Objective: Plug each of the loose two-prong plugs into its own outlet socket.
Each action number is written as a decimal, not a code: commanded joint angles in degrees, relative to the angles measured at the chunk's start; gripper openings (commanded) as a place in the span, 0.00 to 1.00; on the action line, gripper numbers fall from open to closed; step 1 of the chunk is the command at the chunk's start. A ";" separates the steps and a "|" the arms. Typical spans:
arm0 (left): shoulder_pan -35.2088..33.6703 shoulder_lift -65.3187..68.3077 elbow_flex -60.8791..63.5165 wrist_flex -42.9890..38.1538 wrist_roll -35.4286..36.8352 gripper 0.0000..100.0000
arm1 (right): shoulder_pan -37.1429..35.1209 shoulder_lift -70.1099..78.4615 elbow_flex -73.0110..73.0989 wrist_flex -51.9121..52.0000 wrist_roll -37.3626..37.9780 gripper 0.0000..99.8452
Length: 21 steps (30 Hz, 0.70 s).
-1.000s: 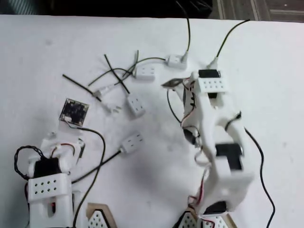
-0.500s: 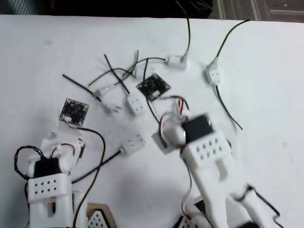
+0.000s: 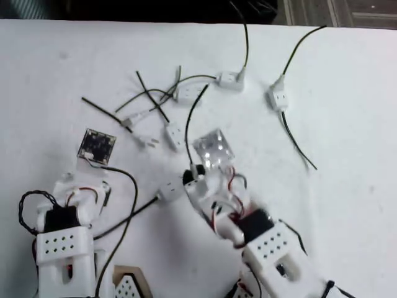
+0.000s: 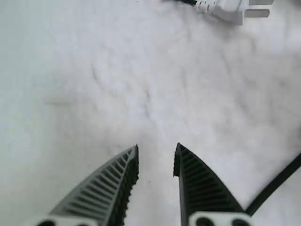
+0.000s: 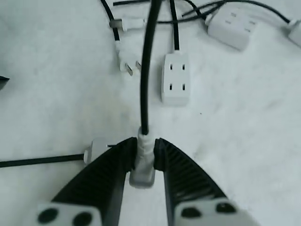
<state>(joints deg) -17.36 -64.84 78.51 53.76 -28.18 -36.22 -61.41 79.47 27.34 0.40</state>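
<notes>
- Clutter of crossed black cables (image 3: 152, 96) and white outlet blocks covers the far middle of the white table (image 3: 56, 74) in the high view.
- Two corded blocks, the back block (image 3: 229, 79) and the side block (image 3: 277, 98), lie near the table's far edge, well apart from both arms. A third block (image 3: 188, 93) sits among the crossed cables.
- A four-slot block (image 5: 175, 77) lies slots-up just beyond the right gripper (image 5: 146, 141) and does not touch it.
- A near block (image 3: 172, 185) with its own black lead sits just beside the right gripper. In the right wrist view, one finger partly hides it.
- A loose plug (image 5: 128, 63) lies flat next to the four-slot block with both prongs bare.
- The right gripper is clamped on a held plug (image 5: 142, 162), a small white body squeezed between both fingers. Its prongs are hidden.
- The held plug's black cord (image 5: 147, 70) runs straight out from the fingers, between the loose plug and the four-slot block.
- The left gripper (image 4: 156, 150) hangs low over bare table, fingers parted with nothing between them.
- A white two-prong plug (image 4: 225, 9) lies well ahead of the left gripper, and a dark cable (image 4: 277, 186) passes beside one finger.
</notes>
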 commanded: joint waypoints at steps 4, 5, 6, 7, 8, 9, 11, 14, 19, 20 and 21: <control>0.22 -1.10 -0.26 -1.05 0.09 0.14 | -4.35 -7.52 10.55 -16.22 -0.53 0.02; 0.22 -1.10 -0.26 -1.05 0.09 0.14 | -4.70 -7.69 11.16 -17.01 -0.53 0.02; 0.22 -1.10 -0.26 -1.05 0.09 0.14 | -4.79 -7.60 11.52 -17.71 -0.53 0.02; 0.31 -1.10 -0.26 -1.05 0.09 0.14 | -4.79 -7.34 11.78 -18.33 -0.44 0.02; 0.31 -1.10 -0.26 -1.05 0.09 0.14 | -4.70 -6.81 11.78 -18.86 -0.26 0.02; 0.31 -1.10 -0.26 -1.05 0.09 0.14 | -4.70 -6.20 11.78 -19.03 -0.18 0.02; 0.40 -1.10 -0.26 -1.05 0.09 0.14 | -4.70 -4.53 11.52 -20.44 -0.18 0.02; 0.40 -1.10 -0.26 -1.05 0.09 0.14 | -4.70 -1.27 11.43 -24.48 0.00 0.02; 0.40 -1.10 -0.26 -1.05 0.09 0.14 | -4.70 4.53 11.43 -29.05 2.02 0.02; 0.40 -1.10 -0.26 -1.05 0.09 0.14 | -4.62 5.49 11.43 -29.76 2.02 0.02; 0.40 -1.10 -0.26 -1.05 0.09 0.14 | -4.62 6.46 11.43 -30.46 2.02 0.02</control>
<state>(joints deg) -17.36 -64.84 78.51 53.76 -28.18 -40.62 -57.10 91.60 -0.53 1.71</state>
